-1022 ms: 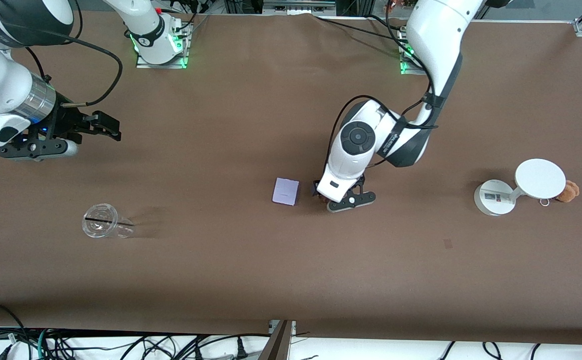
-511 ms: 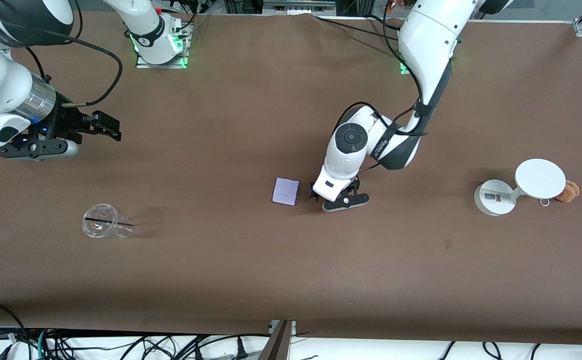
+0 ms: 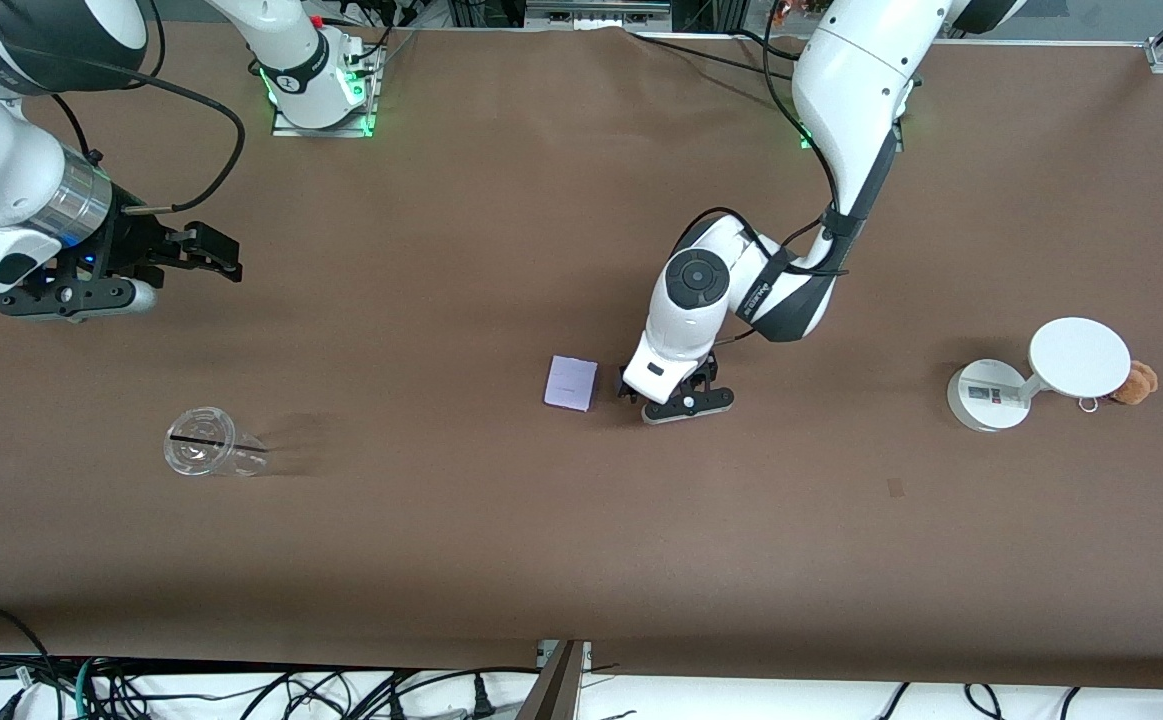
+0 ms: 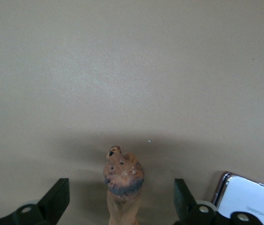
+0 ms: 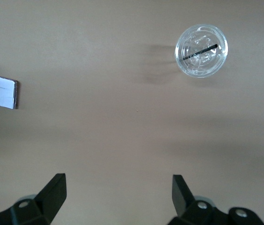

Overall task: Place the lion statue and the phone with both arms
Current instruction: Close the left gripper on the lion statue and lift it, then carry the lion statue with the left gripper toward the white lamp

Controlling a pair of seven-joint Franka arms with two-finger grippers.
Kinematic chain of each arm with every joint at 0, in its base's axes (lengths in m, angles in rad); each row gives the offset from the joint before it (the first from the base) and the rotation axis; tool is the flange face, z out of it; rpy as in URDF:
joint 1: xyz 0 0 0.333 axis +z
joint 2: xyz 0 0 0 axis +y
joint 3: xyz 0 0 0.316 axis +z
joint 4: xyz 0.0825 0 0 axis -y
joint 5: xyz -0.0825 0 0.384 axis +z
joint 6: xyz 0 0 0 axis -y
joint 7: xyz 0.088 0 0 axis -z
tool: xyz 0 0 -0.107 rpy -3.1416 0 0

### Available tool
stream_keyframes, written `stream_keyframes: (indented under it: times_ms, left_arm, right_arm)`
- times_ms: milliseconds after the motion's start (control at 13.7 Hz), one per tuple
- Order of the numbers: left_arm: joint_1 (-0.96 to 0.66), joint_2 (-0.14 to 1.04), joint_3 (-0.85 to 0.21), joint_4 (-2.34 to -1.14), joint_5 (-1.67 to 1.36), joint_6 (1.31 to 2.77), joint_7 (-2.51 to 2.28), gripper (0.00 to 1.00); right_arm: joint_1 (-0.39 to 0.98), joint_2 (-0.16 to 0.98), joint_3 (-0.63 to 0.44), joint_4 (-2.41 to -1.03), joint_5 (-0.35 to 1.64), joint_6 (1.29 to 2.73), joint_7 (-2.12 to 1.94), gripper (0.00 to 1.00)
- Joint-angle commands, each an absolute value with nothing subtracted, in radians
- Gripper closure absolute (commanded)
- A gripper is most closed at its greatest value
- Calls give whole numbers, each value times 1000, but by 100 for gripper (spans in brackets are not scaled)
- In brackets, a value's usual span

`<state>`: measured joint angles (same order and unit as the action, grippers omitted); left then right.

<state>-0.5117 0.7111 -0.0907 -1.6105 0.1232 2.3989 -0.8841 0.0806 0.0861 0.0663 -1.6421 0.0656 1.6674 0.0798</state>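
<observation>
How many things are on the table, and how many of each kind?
Lion statue: 1
Phone: 1
Clear plastic cup: 1
White round-disc stand: 1
Orange-brown plush: 1
Total: 5 things

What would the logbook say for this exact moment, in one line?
left gripper: open, astride lion statue beside phone | right gripper: open, waiting above table

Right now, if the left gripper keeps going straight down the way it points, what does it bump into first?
Most likely the lion statue, which stands between the open fingers of the left gripper, beside the phone. Exact depth is unclear.
</observation>
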Motion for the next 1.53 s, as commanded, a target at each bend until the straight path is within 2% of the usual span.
stream_keyframes:
  times_ms: [0,146,219,292,657,1168,1460]
  left_arm:
    - [-529,715,-75,-1615,158,2418,-926,37]
    - [-535,715,-75,-1615,158,2418,-933,83]
    - [-535,715,-75,-1615,158,2418,-933,95]
    - [-535,715,-75,-1615,160,2416,-933,100]
    - [-508,652,-74,-1608,158,2321,-892,100]
    - [-376,526,-78,-1617,156,2149,-668,100]
    - [-273,494,-81,-1663,156,2148,-520,100]
  right_arm:
    - [69,63,81,-1660,58,1672,87,0]
    - [69,63,81,-1660,58,1672,87,0]
    - [69,63,81,-1660,58,1672,87,0]
    - [69,63,81,-1660,57,1672,87,0]
    - [69,63,81,-1660,57,1672,87,0]
    - [69,63,81,-1660,58,1672,87,0]
    - [69,63,81,-1660,57,1672,87,0]
